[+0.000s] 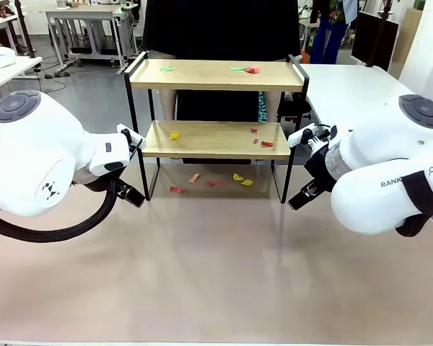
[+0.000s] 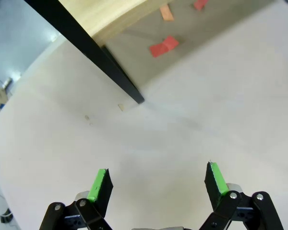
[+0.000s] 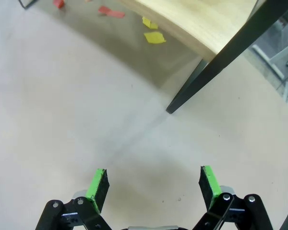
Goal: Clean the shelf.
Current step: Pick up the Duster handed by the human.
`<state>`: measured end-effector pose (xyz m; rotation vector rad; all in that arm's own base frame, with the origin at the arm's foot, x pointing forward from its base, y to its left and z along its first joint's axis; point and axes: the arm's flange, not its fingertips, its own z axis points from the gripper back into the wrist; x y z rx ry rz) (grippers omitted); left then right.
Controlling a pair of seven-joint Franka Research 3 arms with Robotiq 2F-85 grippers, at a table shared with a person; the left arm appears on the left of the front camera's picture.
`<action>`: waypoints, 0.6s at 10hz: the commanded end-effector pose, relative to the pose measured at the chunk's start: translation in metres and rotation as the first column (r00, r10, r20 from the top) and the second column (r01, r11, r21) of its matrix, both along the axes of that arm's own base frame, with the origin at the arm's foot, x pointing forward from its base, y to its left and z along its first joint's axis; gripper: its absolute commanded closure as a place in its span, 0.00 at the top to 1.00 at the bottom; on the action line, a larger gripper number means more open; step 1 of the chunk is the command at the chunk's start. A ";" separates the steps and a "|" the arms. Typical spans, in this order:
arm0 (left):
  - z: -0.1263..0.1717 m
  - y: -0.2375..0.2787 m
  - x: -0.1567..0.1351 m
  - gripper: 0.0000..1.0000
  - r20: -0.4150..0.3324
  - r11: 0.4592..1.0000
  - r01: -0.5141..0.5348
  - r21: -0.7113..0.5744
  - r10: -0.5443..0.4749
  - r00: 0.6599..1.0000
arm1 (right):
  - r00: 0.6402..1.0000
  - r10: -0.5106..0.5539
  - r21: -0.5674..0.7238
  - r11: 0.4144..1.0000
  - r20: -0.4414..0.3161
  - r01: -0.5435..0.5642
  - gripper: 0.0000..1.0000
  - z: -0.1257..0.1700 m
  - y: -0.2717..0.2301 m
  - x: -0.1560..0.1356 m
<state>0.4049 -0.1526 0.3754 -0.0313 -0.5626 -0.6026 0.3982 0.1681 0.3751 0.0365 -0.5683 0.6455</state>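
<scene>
The shelf (image 1: 215, 138) stands at the back edge of the table, two light wooden boards in a black frame. Green and red paper scraps (image 1: 253, 70) lie on its top board, a yellow scrap (image 1: 175, 135) and red ones on the lower board. More scraps (image 1: 239, 179) lie on the table beneath it. My left gripper (image 1: 128, 193) hangs open near the shelf's front left leg (image 2: 105, 62). Its green pads (image 2: 100, 184) hold nothing over bare tabletop, with a red scrap (image 2: 164, 46) beyond. My right gripper (image 1: 302, 197) is open and empty (image 3: 153, 184) by the front right leg (image 3: 206, 76), with yellow scraps (image 3: 155, 37) ahead.
A person in black (image 1: 216, 29) stands right behind the shelf. A white table (image 1: 346, 86) adjoins at the back right. The beige tabletop (image 1: 216, 274) in front of the shelf is free room between my two arms.
</scene>
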 end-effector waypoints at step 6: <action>0.105 0.104 0.053 1.00 -0.082 0.938 0.250 -0.239 -0.276 0.958 | 0.985 0.142 0.204 0.966 0.095 -0.159 1.00 0.117 -0.107 0.045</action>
